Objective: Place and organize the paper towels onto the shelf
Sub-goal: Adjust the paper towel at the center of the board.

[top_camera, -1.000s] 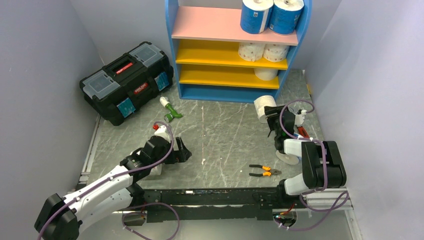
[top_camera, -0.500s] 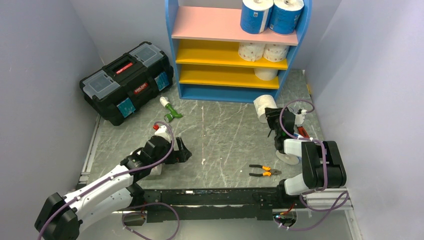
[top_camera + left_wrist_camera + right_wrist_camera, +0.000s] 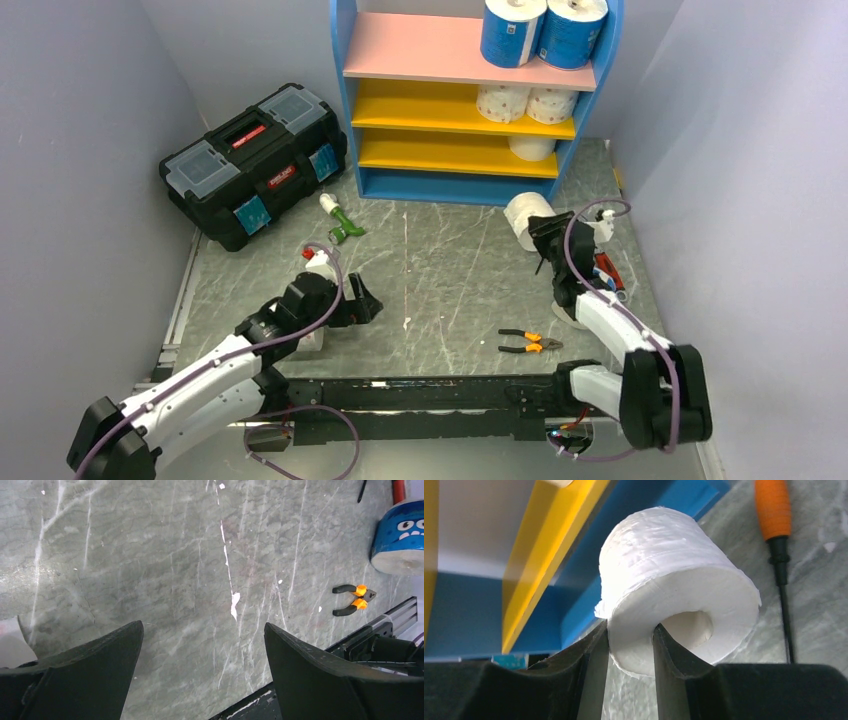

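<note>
Since a second ago the right arm has risen a little and the right pincer [image 3: 630,630] has closed on the plain white roll [image 3: 674,580], one finger in the core hole, the other outside its soft, slightly ragged wall. It hangs on its side just in front of the shelf [image 3: 345,90].

Five stand on the shelf:
- two blue-wrapped rolls [image 3: 513,30] on the pink board
- two dotted white rolls [image 3: 502,102] on the upper yellow board
- one white roll [image 3: 531,148] on the lower board

Another blue-wrapped roll [image 3: 400,540] sits on the tabletop [image 3: 450,270]. The left pincer [image 3: 202,630] hangs wide open, empty.
</note>
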Controlling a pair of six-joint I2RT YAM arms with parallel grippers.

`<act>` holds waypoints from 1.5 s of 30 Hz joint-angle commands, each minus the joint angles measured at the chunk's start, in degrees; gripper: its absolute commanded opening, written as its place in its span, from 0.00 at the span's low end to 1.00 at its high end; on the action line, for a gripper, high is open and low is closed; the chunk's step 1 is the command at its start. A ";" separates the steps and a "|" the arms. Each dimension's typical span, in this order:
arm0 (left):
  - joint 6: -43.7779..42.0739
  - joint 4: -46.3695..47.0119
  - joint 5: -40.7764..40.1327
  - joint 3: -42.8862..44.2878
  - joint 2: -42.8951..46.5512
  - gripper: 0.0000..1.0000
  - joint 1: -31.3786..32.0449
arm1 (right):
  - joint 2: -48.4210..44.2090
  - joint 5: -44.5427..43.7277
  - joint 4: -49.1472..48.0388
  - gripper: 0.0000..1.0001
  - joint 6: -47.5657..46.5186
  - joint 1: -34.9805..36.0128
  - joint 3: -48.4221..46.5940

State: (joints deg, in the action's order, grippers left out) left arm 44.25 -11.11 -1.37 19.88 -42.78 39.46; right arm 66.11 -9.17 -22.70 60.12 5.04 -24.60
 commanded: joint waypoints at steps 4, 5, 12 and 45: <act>1.29 -0.52 -0.25 -0.94 4.35 0.97 0.10 | -12.19 -5.25 20.20 0.30 -13.73 9.45 -9.07; 1.54 -0.80 -0.32 -1.17 4.94 0.97 0.17 | -13.52 -4.88 22.08 0.30 -15.70 10.67 -9.78; 2.47 -3.19 -1.94 -2.36 10.53 0.97 0.12 | -17.65 -2.87 41.73 0.31 -28.64 21.67 -18.50; 0.93 -4.06 -3.22 0.12 7.71 0.98 0.14 | 21.72 -17.02 63.07 0.65 -44.40 61.91 -45.95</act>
State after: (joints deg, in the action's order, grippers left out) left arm 46.13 -14.85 -3.55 18.00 -34.44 39.46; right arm 88.27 -25.02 39.44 16.45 66.59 -67.42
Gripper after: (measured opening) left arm 0.980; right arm 0.609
